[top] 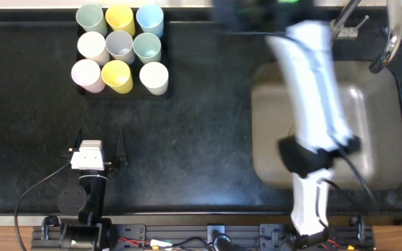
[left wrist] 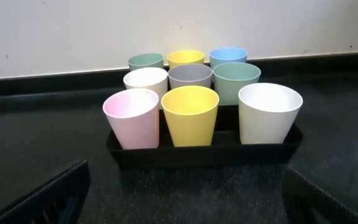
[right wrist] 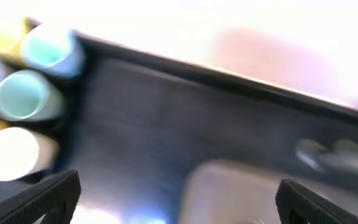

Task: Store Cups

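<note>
A black tray (top: 167, 82) stands at the counter's back left, holding several upright cups in three rows. The nearest row has a pink cup (left wrist: 132, 118), a yellow cup (left wrist: 190, 115) and a white cup (left wrist: 269, 113). My left gripper (top: 100, 137) is held above the counter in front of the tray (left wrist: 204, 155), open and empty, its fingers (left wrist: 61, 193) spread wide. My right arm stretches over the sink toward the back wall, blurred. Its gripper (right wrist: 179, 193) is open and empty, with the blue cup (right wrist: 48, 50) and green cup (right wrist: 20, 93) off to one side.
A steel sink (top: 375, 104) is set into the dark counter on the right, with a faucet (top: 347, 21) behind it. A pale wall runs along the back. Bare counter (top: 201, 125) lies between the tray and the sink.
</note>
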### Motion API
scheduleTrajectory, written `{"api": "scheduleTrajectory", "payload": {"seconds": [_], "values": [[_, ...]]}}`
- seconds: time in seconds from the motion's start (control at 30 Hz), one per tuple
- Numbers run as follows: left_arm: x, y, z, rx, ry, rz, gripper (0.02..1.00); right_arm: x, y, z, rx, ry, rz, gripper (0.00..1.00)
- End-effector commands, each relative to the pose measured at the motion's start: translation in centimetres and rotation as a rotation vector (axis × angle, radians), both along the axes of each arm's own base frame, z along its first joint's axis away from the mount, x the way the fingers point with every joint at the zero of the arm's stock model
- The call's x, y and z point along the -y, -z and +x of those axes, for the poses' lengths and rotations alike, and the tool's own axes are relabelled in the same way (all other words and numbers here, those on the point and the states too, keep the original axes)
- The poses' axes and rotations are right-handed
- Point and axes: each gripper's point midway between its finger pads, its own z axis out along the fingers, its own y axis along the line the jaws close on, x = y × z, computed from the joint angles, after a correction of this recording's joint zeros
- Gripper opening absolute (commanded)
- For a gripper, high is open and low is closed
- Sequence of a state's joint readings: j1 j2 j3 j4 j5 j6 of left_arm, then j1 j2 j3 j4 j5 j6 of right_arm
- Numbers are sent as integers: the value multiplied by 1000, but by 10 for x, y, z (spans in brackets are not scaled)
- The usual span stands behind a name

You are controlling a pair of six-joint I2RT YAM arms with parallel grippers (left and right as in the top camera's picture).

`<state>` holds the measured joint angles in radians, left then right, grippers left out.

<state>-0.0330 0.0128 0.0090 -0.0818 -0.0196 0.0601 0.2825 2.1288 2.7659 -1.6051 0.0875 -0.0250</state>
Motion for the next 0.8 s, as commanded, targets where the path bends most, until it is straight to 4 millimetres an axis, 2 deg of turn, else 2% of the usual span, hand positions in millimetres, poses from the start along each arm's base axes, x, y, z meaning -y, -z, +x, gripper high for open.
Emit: {"api": "scheduleTrajectory", "payload": {"seconds": [0.03, 0.13, 0.23, 0.37, 0.43, 0.5, 0.57, 0.67, 0.8], "values": [[-1, -1, 0, 7, -5, 19, 1000, 62, -20, -42, -24, 156, 13, 998], [-1, -1, 0, 7, -5, 19, 998, 87, 0, -95, -135, 223, 9, 998], [-1, -1, 0, 7, -5, 19, 1000, 96, 23, -145, -174, 245, 6, 998], [-1, -1, 0, 7, -5, 19, 996, 102, 60, -187, -98, 297, 59, 996], [-1, -1, 0, 7, -5, 19, 998, 108, 82, -192, 22, 314, 72, 998], [-1, -1, 0, 7, -5, 19, 998, 116, 95, -190, 176, 341, 71, 998], [-1, -1, 0, 7, -5, 19, 1000, 123, 101, -187, 369, 362, 89, 998], [-1, -1, 0, 7, -5, 19, 998, 124, 101, -190, 623, 361, 169, 998], [-1, -1, 0, 7, -5, 19, 998, 127, 122, -209, 723, 357, 202, 996]]}}
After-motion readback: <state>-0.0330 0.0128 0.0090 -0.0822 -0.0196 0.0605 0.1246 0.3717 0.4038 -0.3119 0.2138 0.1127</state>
